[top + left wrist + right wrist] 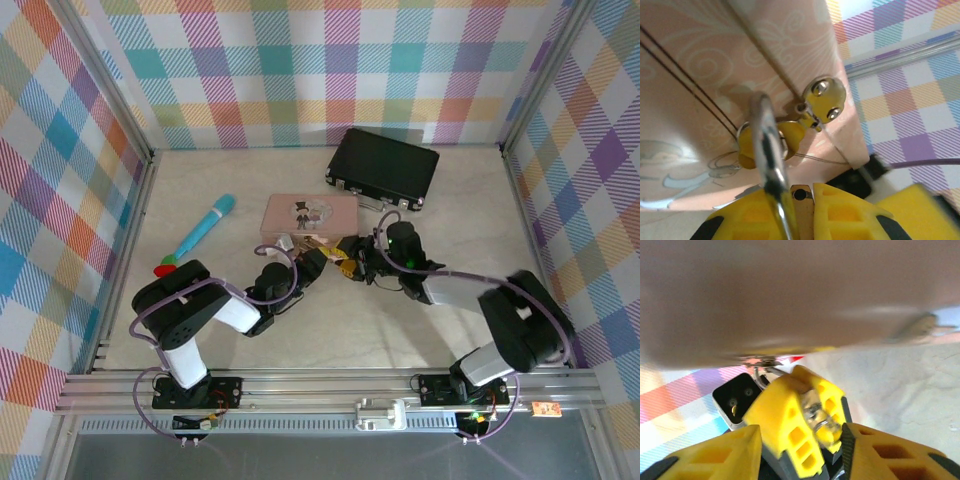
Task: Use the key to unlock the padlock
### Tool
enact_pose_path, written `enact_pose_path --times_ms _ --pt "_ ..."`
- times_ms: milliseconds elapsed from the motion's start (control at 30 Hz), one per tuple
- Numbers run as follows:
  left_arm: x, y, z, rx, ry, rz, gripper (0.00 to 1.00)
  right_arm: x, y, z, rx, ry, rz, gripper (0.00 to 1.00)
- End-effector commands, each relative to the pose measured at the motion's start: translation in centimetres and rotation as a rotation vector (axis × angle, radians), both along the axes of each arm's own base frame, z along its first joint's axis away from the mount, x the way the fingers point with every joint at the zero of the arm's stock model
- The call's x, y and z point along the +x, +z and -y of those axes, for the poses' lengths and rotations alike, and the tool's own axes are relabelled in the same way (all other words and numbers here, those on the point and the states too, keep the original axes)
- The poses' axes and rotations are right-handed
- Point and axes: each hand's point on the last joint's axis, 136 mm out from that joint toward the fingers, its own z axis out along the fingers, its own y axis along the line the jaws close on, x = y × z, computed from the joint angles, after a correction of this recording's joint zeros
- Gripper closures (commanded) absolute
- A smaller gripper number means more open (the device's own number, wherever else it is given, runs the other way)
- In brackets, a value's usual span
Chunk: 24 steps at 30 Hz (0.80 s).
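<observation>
Clamping the tiny brass-gold padlock with its silver U-shaped shackle, the left gripper steadies it, presumably for keying; the right gripper, jaws released, straddles it just ahead.

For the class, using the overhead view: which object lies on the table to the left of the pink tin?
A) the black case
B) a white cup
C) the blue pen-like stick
C: the blue pen-like stick lies left of the pink tin, while the black case sits behind it to the right.
</observation>
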Motion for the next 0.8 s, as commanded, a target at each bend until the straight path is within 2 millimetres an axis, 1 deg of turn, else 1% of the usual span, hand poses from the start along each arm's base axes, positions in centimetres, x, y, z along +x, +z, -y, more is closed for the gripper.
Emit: enact_pose_path --times_ms 0,67,133,267,333,367,467,500,567,633,767 --pt "-1.2 -1.5 0.0 0.079 -0.029 -0.071 1.0 -0.8 -1.1 3.0 -0.322 0.053 0.124 0.51" --pt "-1.5 -2.7 -0.4 0.136 -0.03 -0.115 1.0 -0.8 -0.5 3.8 -0.389 0.065 0.19 0.5" --pt "-1.8 -3.4 -0.7 0.186 -0.034 -0.144 1.0 -0.7 -0.2 4.3 -0.437 0.077 0.231 0.49" --pt "-2.1 -4.6 -1.0 0.287 -0.051 -0.197 1.0 -0.8 0.1 4.2 -0.474 0.126 0.283 0.48" --pt "-2.3 -4.8 -1.2 0.32 -0.055 -0.208 1.0 -0.7 0.2 4.2 -0.491 0.147 0.304 0.48" --pt "-2.3 -4.8 -1.4 0.329 -0.053 -0.207 0.97 -0.7 0.3 4.1 -0.5 0.161 0.319 0.48" --pt "-2.4 -4.8 -2.1 0.366 -0.038 -0.224 0.65 -0.9 0.5 3.6 -0.526 0.205 0.356 0.47" --pt "-2.5 -4.6 -2.4 0.372 -0.03 -0.225 0.58 -1.0 0.5 3.3 -0.539 0.222 0.367 0.47" --pt "-2.5 -4.1 -3.0 0.378 -0.016 -0.226 0.47 -1.2 0.7 2.8 -0.568 0.254 0.395 0.46" --pt "-2.6 -3.8 -4.1 0.395 0.01 -0.239 0.38 -1.6 0.8 2.1 -0.602 0.29 0.418 0.46" --pt "-2.8 -2.6 -7.3 0.419 0.074 -0.257 0.28 -2.6 0.5 0.3 -0.684 0.386 0.478 0.46"
